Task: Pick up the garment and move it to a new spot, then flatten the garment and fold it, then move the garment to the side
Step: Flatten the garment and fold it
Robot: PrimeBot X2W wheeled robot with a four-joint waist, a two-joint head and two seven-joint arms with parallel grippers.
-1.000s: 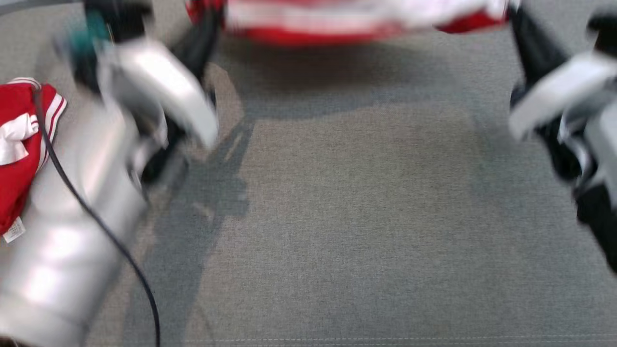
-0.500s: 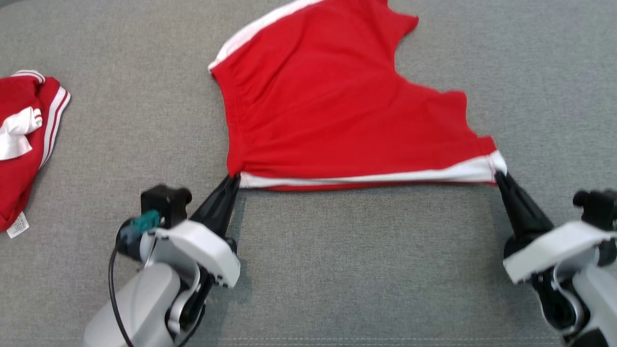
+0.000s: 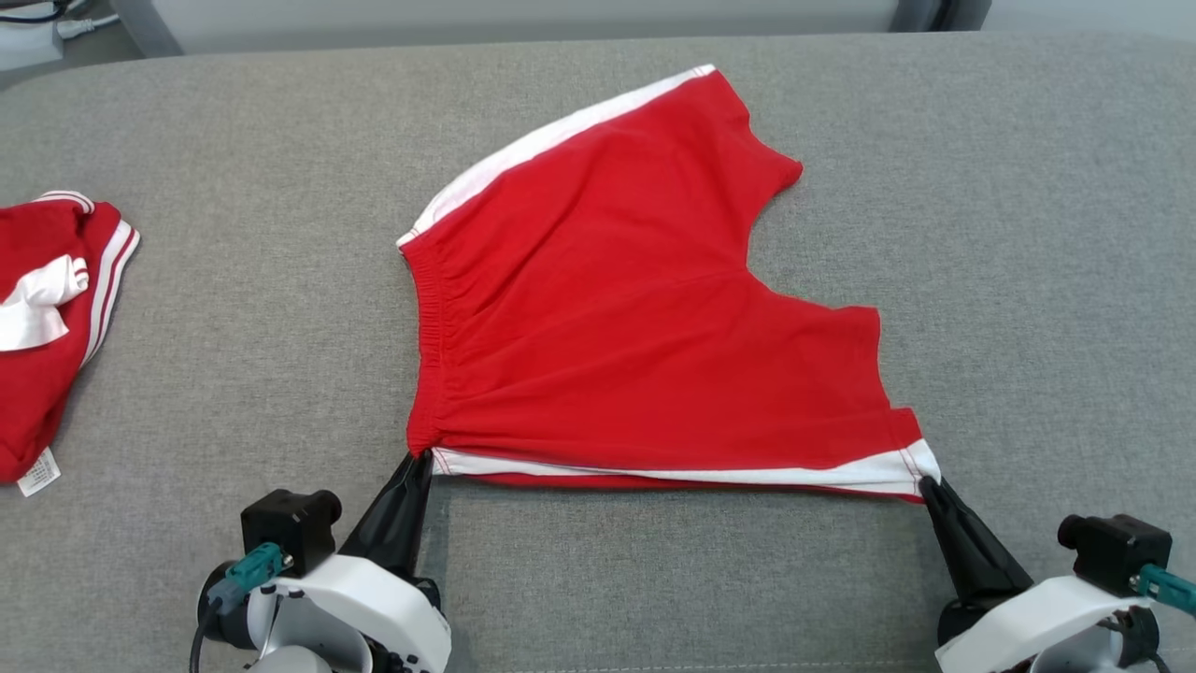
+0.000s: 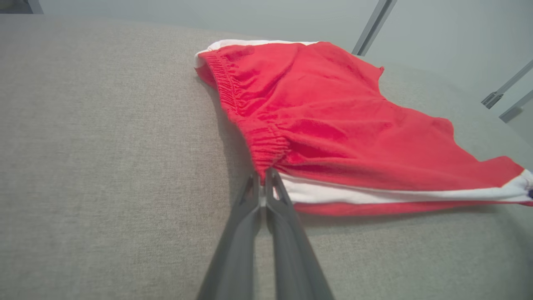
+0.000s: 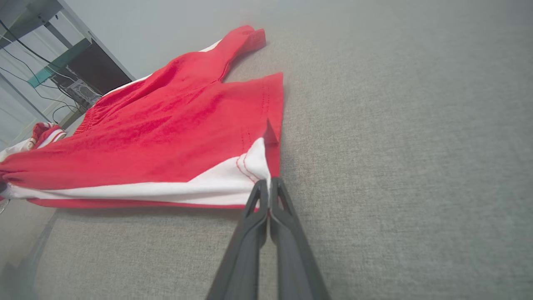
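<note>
red shorts [image 3: 645, 318]: soft knit, white side stripe | left gripper [image 3: 425, 458], right gripper [image 3: 925, 483]: pinched onto near corners | surface [image 3: 654, 579]: grey woven

a pair of red fabric shorts with white side bands [image 3: 635, 308] lies spread in the middle of the grey cloth-covered table [image 3: 234, 355], waistband to the left, one leg reaching to the far side, the other to the right. the left pincer [image 3: 425, 458] is clamped on the near left corner, at the waistband's near end; the right pincer [image 3: 925, 484] is clamped on the near right corner, at the leg hem. a crumpled red and white garment [image 3: 37, 374] lies on the table's left side, well apart from the shorts.
</note>
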